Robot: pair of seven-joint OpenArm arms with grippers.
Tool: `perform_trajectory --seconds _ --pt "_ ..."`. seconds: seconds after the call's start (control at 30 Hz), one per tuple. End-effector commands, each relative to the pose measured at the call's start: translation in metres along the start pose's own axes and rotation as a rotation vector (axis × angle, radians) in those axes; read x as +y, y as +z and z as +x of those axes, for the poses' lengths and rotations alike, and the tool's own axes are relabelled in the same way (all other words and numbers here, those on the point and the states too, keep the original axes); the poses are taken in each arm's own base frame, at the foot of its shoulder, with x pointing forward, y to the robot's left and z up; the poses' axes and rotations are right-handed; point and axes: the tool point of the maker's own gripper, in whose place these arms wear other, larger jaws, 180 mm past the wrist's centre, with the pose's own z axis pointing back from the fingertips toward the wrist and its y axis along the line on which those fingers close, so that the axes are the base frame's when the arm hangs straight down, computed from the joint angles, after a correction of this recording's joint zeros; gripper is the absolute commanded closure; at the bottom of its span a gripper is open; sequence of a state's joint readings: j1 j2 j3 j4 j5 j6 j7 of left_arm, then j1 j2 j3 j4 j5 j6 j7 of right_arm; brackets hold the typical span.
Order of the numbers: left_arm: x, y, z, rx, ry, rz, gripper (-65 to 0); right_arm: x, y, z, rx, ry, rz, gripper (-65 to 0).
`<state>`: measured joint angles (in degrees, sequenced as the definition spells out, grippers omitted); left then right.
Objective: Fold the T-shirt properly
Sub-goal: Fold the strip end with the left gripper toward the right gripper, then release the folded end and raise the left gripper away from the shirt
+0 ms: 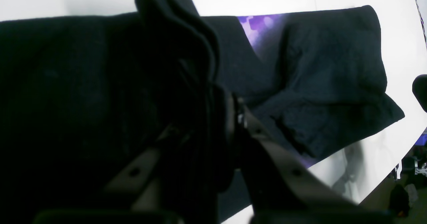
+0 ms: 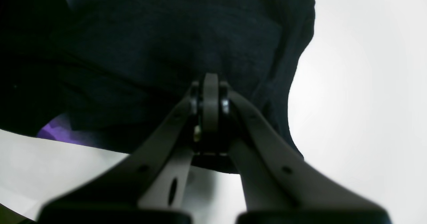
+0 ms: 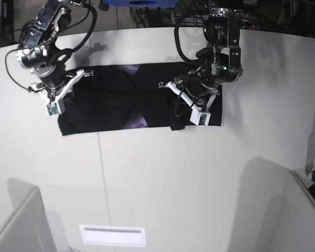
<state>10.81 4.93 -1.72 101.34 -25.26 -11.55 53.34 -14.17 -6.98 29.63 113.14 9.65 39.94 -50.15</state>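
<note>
Folding looks mid-way: the T-shirt [image 3: 121,107] lies as a long black band across the white table [image 3: 163,178], purple print [image 3: 139,123] peeking at the middle fold. Left gripper [image 1: 213,93] is clamped on a bunched ridge of cloth w/ fabric draped up over the fingers, at the shirt's end on the base view's right. Right gripper [image 2: 210,93] sits at the other end, jaws pressed together; it's up above the shirt there, w/ no cloth between the tips.

My read on doing this step well: lift both ends evenly, keep the band taut btwn arms so the middle doesn't sag or twist, carry one end over to meet the other w/ edges lined up. Left side's grab looks bulky, several layers, so watch for a lump. Lay flat before letting go
</note>
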Motion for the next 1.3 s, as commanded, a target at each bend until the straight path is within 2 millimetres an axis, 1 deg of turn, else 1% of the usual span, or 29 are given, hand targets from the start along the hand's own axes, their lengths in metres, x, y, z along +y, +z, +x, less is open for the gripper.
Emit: perform_trajectory --seconds 0.0,0.27,0.43,0.53,0.57,0.63,0.7,0.77,0.83,0.93,0.97,1.03,1.07,1.1,1.13,1.17,1.2,1.23,1.27 --pt "-0.007 0.001 0.013 -0.046 -0.006 -0.022 0.0 -0.001 0.003 0.012 -0.046 0.005 -0.001 0.0" --pt "-0.007 0.001 0.013 -0.047 -0.005 -0.021 0.0 0.0 0.003 0.011 -0.045 0.005 -0.001 0.0" --pt "-0.01 0.001 0.012 -0.043 -0.01 -0.028 0.0 0.0 0.003 0.011 -0.045 0.005 -0.001 0.0" --pt "-0.01 0.0 0.013 -0.045 -0.01 -0.029 -17.4 0.0 0.003 0.011 -0.043 0.005 -0.001 0.0" --pt "-0.011 0.0 0.013 -0.044 -0.011 -0.03 -22.1 0.0 0.003 0.011 -0.043 0.005 -0.001 0.0" --pt "-0.013 -0.002 0.019 -0.05 -0.017 -0.037 -30.6 0.0 0.003 0.011 -0.043 0.005 -0.001 0.0" --pt "-0.012 -0.008 0.016 -0.033 -0.006 -0.04 -36.5 0.0 0.003 0.011 -0.043 0.005 -0.001 0.0" --pt "-0.014 -0.015 0.016 -0.024 0.005 -0.049 -39.7 0.0 0.003 0.011 -0.043 0.005 -0.001 0.0" --pt "-0.019 -0.02 0.014 -0.011 0.003 -0.063 -40.6 0.0 0.003 0.011 -0.045 0.005 -0.001 0.0" --pt "-0.05 -0.022 0.014 -0.01 -0.026 -0.139 -40.6 -0.002 0.003 0.012 -0.047 0.003 -0.005 0.0" --pt "-0.06 -0.021 0.016 -0.018 -0.022 -0.175 -40.6 -0.007 0.004 0.011 -0.045 -0.006 -0.02 0.0" --pt "-0.072 -0.017 0.022 -0.039 0.01 -0.233 -40.5 -0.016 0.006 0.014 -0.053 -0.018 -0.042 0.0" --pt "-0.073 -0.013 0.027 -0.057 0.027 -0.249 -40.5 -0.019 0.007 0.014 -0.053 -0.023 -0.05 0.0" --pt "-0.072 -0.008 0.036 -0.086 0.051 -0.259 -40.3 -0.022 0.008 0.014 -0.054 -0.028 -0.059 0.0" --pt "-0.065 0.0 0.047 -0.122 0.063 -0.252 -40.2 -0.026 0.009 0.013 -0.055 -0.035 -0.069 0.0" --pt "-0.05 0.012 0.056 -0.161 0.071 -0.223 -39.7 -0.031 0.011 0.012 -0.056 -0.043 -0.084 0.0" --pt "-0.033 0.024 0.064 -0.195 0.07 -0.187 -37.5 -0.036 0.012 0.014 -0.061 -0.049 -0.098 0.0" --pt "-0.011 0.036 0.064 -0.212 0.079 -0.14 -31.9 -0.042 0.013 0.013 -0.042 -0.054 -0.113 0.0" --pt "0.013 0.05 0.065 -0.23 0.082 -0.086 -23.4 -0.048 0.014 0.009 -0.01 -0.065 -0.127 0.0"
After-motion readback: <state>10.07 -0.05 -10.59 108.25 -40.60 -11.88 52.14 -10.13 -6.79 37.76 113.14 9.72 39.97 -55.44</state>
